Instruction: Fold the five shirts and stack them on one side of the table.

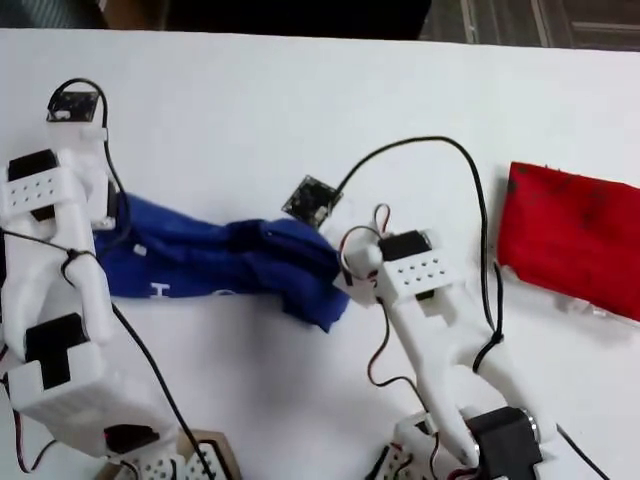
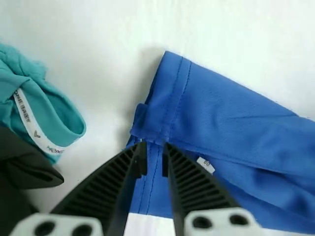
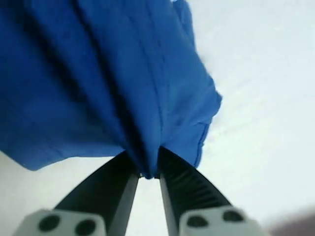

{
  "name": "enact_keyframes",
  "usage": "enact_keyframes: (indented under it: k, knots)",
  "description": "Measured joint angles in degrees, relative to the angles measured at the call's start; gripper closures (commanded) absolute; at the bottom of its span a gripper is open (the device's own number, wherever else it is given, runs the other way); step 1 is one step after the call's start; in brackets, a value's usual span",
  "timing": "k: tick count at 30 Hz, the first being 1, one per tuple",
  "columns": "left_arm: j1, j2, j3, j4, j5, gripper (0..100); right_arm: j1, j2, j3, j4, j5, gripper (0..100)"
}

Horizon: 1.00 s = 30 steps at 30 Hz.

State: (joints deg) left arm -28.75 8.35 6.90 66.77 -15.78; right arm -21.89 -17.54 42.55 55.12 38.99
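**GRIP STATUS AND GARMENT POSITION**

Left gripper: jaws pressed onto the hem of the blue shirt. Right gripper: jaws pinching a bunched fold at its other end. The shirt lies between the arms on the table. A folded red shirt lies well apart, on the right arm's side.

setting: robot lab bench | cues: white table; printed arms; loose cables

Frame edge cuts red shirt; blue shirt ends hidden under left arm, right arm.
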Motion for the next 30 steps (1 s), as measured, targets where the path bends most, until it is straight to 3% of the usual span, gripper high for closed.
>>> enact_keyframes:
  k: [30]
  knots:
    - [0.0, 0.2, -0.8, -3.3, 0.0, 92, 0.3, 0.0, -0.8, 0.0, 0.0, 97.8]
